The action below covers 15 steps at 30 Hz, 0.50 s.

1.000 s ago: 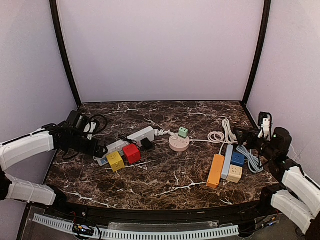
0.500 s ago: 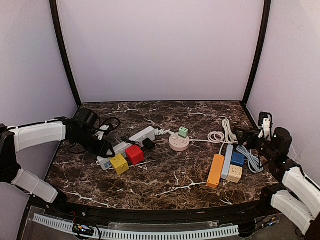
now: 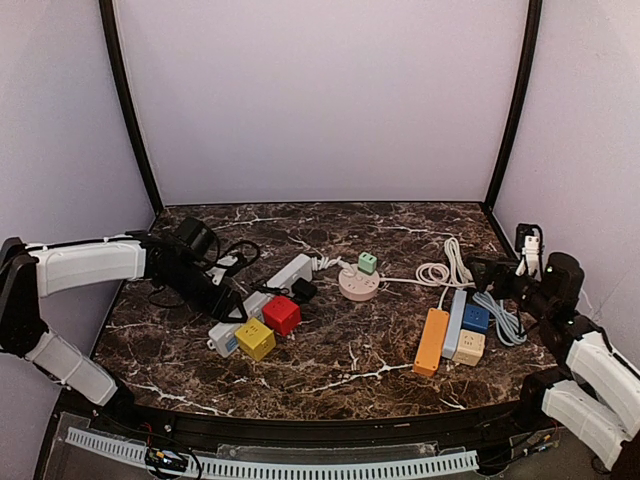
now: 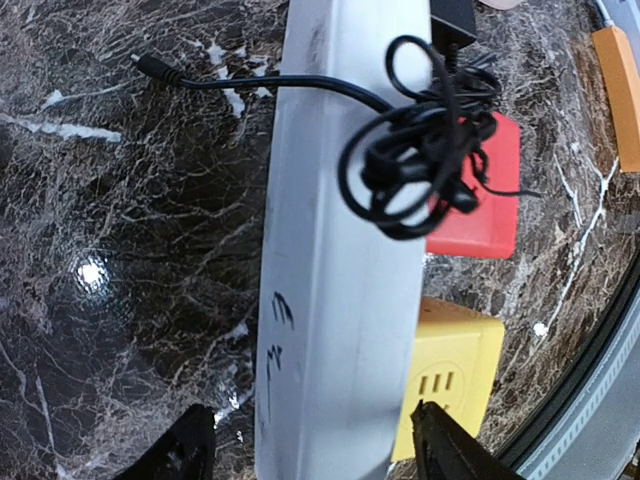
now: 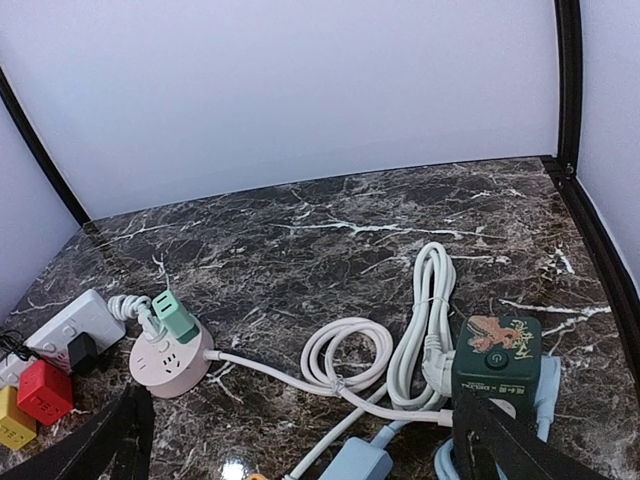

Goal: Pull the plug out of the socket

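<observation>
A white power strip (image 3: 287, 271) (image 4: 340, 250) lies slantwise left of centre. A yellow cube (image 3: 256, 338) (image 4: 450, 375), a red cube (image 3: 281, 314) (image 4: 478, 205) and a black plug (image 3: 303, 291) (image 4: 452, 15) sit along its side. A tangled black cable (image 4: 420, 150) rests on its top. My left gripper (image 3: 228, 303) (image 4: 310, 435) straddles the strip's near end, open, with a gap showing at one finger. My right gripper (image 3: 487, 272) (image 5: 300, 405) hangs open over coiled white cables (image 5: 420, 320), holding nothing.
A pink round socket (image 3: 358, 286) (image 5: 168, 362) carries a green plug (image 3: 367, 264) (image 5: 175, 318). At the right lie an orange strip (image 3: 432, 341), a pale blue strip (image 3: 455, 322), blue and beige cubes, and a dark green cube (image 5: 495, 358). Walls close in on three sides.
My left arm has swung right and nearer, and the white strip with its cubes has shifted that way with it. Its jaws narrowed around the strip. The right arm stayed put.
</observation>
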Motion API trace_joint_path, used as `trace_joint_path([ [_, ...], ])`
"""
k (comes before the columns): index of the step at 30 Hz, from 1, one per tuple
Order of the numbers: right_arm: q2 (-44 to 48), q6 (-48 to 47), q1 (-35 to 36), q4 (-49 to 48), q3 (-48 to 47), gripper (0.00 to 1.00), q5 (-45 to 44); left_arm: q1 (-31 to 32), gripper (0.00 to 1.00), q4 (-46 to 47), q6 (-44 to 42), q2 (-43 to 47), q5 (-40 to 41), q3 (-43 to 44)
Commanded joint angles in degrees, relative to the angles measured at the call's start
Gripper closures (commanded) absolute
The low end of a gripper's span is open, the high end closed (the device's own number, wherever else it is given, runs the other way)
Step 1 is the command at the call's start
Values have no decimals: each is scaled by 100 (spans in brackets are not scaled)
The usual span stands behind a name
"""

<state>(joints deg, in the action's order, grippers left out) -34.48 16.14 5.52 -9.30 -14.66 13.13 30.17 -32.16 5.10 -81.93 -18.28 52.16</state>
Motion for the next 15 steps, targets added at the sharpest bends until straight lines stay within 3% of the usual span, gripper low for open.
trace_joint_path([
  [1, 75, 59, 146, 696, -582, 2, -10, -3, 33, -218, -91, -319, 251, 236],
  [10, 59, 489, 292, 2299, -1388, 5, 78, 64, 37, -39, -90, -630, 97, 407],
  [12, -25, 644, 331, 2439, -1478, 8, 229, 81, 45, -36, -101, -717, 86, 434],
  [15, -153, 961, 503, 2528, -1582, 12, 458, 88, 64, -54, -182, -825, -9, 521],
])
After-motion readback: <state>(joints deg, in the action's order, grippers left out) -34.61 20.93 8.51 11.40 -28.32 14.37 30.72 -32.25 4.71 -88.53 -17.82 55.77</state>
